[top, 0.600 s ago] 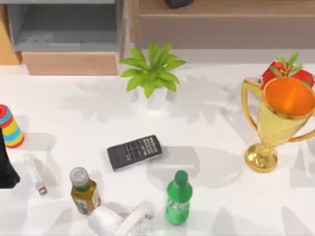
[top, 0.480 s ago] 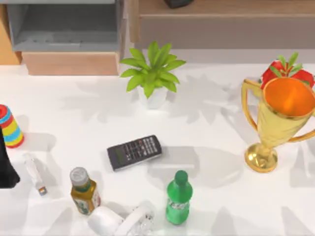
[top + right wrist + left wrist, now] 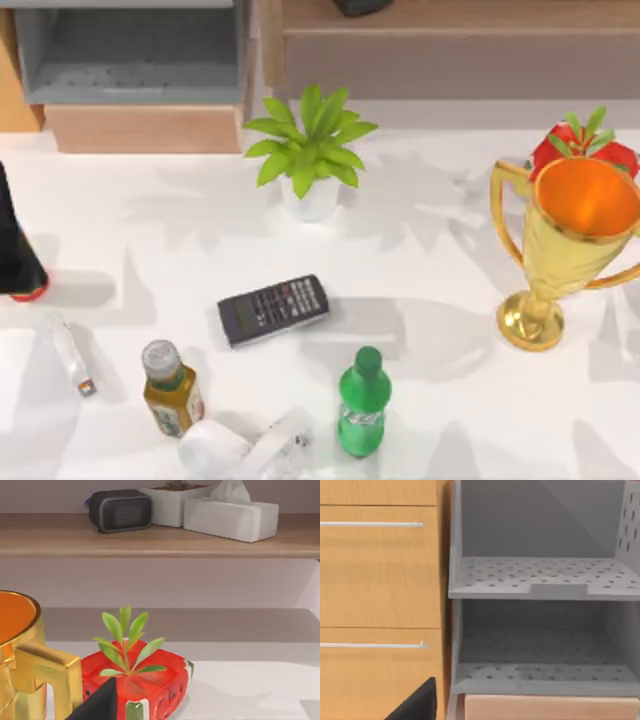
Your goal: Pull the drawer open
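The drawer (image 3: 140, 85) sits at the far left corner of the worktop (image 3: 430, 260) and looks shut still, since only its light wood front shows below the grey open shelf, so the job seems not yet begun. The left claw (image 3: 15, 250) is a dark shape cut off at the worktop's left edge, well in front of the drawer and apart from it. I cannot tell if either claw is clenched or released.

The drawer (image 3: 140, 85) is still closed beside the potted plant (image 3: 308, 150).
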Controlling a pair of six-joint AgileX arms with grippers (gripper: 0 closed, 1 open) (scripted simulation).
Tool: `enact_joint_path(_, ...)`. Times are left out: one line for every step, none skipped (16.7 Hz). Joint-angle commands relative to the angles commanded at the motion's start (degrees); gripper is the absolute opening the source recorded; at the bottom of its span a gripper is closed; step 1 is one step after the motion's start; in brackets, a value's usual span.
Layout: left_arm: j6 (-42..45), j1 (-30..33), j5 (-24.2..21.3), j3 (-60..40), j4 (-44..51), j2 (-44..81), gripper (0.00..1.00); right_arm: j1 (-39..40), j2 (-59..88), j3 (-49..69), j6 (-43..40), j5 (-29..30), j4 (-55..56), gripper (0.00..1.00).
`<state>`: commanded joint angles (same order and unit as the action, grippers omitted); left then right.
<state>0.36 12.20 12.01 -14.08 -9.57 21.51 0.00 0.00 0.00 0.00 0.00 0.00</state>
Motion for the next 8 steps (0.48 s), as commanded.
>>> enact_joint_path(0.07, 2.31, 2.28, -2.67, -1.82, 4.62, 1.0, 0.0, 0.0, 0.0, 0.0, 0.0, 0.0, 1.0)
enact_joint_path(0.14, 4.68, 4.61, -5.4, -3.67, 9.38, 1.0, 0.0, 0.0, 0.0, 0.0, 0.0, 0.0, 1.0)
enact_joint_path(0.21, 7.04, 6.93, -8.13, -5.53, 14.18, 1.0, 0.0, 0.0, 0.0, 0.0, 0.0, 0.0, 1.0)
enact_joint_path(0.28, 9.35, 9.21, -10.8, -7.34, 18.91, 1.0, 0.0, 0.0, 0.0, 0.0, 0.0, 0.0, 1.0)
enact_joint_path(0.34, 11.57, 11.39, -13.36, -9.08, 23.46, 1.0, 0.0, 0.0, 0.0, 0.0, 0.0, 0.0, 1.0)
enact_joint_path(0.4, 13.67, 13.46, -15.78, -10.73, 27.78, 1.0, 0.0, 0.0, 0.0, 0.0, 0.0, 0.0, 1.0)
enact_joint_path(0.46, 15.61, 15.36, -18.01, -12.25, 31.77, 1.0, 0.0, 0.0, 0.0, 0.0, 0.0, 0.0, 1.0)
enact_joint_path(0.51, 17.32, 17.04, -19.98, -13.59, 35.26, 1.0, 0.0, 0.0, 0.0, 0.0, 0.0, 0.0, 1.0)
